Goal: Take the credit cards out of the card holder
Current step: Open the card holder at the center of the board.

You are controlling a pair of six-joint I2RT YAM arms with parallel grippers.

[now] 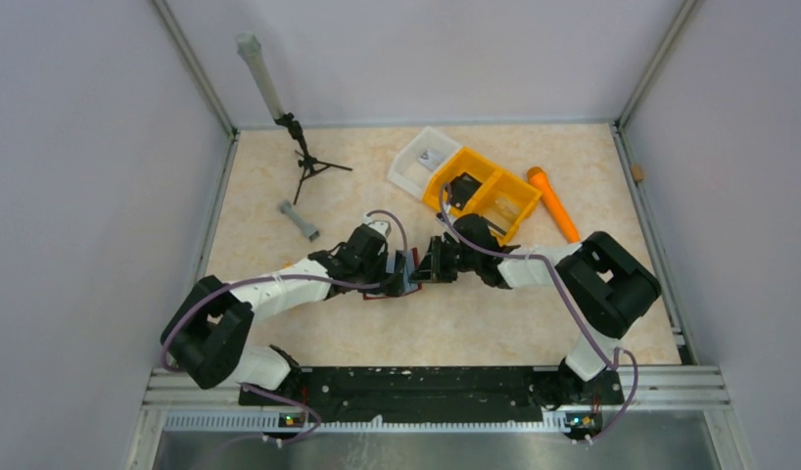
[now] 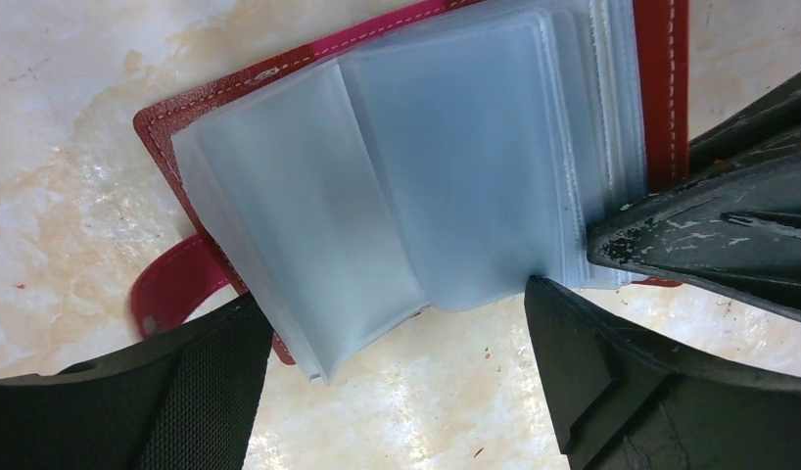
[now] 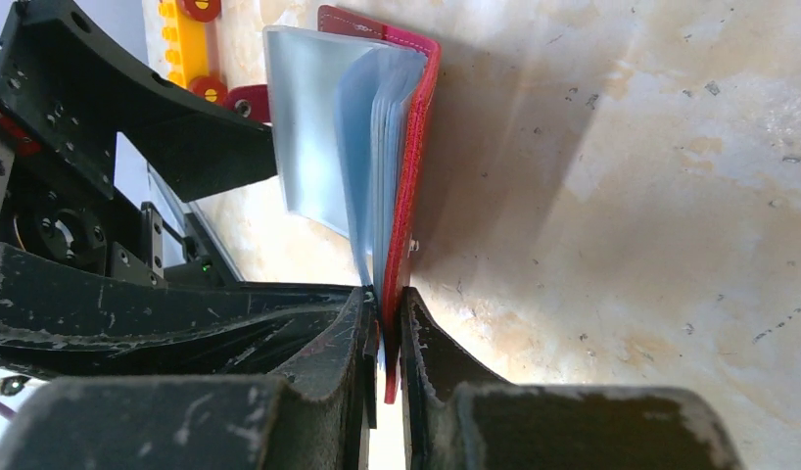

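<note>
The card holder (image 2: 661, 88), dark red with pale translucent sleeves (image 2: 455, 166), lies open, its right side lifted, on the table between both grippers (image 1: 406, 276). My right gripper (image 3: 387, 318) is shut on the lower edge of its red cover (image 3: 413, 147), and its dark fingers (image 2: 730, 235) reach in from the right in the left wrist view. My left gripper (image 2: 392, 294) is open, its fingers (image 2: 196, 387) spread on either side of the fanned sleeves, one tip touching a sleeve's edge. No credit cards show distinctly; the sleeves look cloudy and blank.
A yellow two-compartment tray (image 1: 509, 201) with a small black block (image 1: 463, 188) and a white square tray (image 1: 416, 162) sit at the back. An orange stick (image 1: 553, 204), a small tripod (image 1: 304, 162) and a grey bar (image 1: 299, 220) lie around.
</note>
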